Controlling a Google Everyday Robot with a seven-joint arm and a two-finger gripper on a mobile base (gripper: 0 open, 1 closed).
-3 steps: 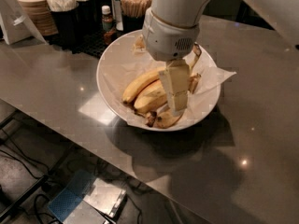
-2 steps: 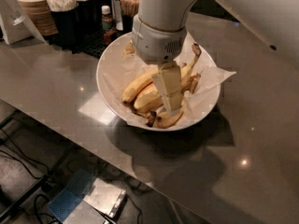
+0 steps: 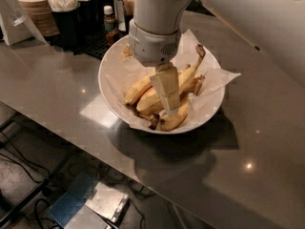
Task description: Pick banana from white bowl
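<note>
The white bowl (image 3: 106,88) stands on the grey counter, lined with crinkled white paper (image 3: 220,76). At least four bananas lie in it. The banana (image 3: 188,77) is the longest and thickest; it lies diagonally, and its curved stem ends in a dark tip at the upper right. A slimmer banana (image 3: 137,90) lies to its left and a short stubby one (image 3: 174,121) at the front. My gripper (image 3: 169,108) reaches straight down into the bowl from the white arm, over the middle of the banana and hiding that part of it.
Black containers (image 3: 71,20) with napkins, a stack of paper bowls (image 3: 34,5) and a small bottle (image 3: 110,17) stand at the back left. The counter's front edge runs diagonally from left to lower right. Below it are cables and a flat blue box (image 3: 76,203).
My arm and gripper have shifted a little to the left over the bowl. The bananas and the bowl have not moved.
</note>
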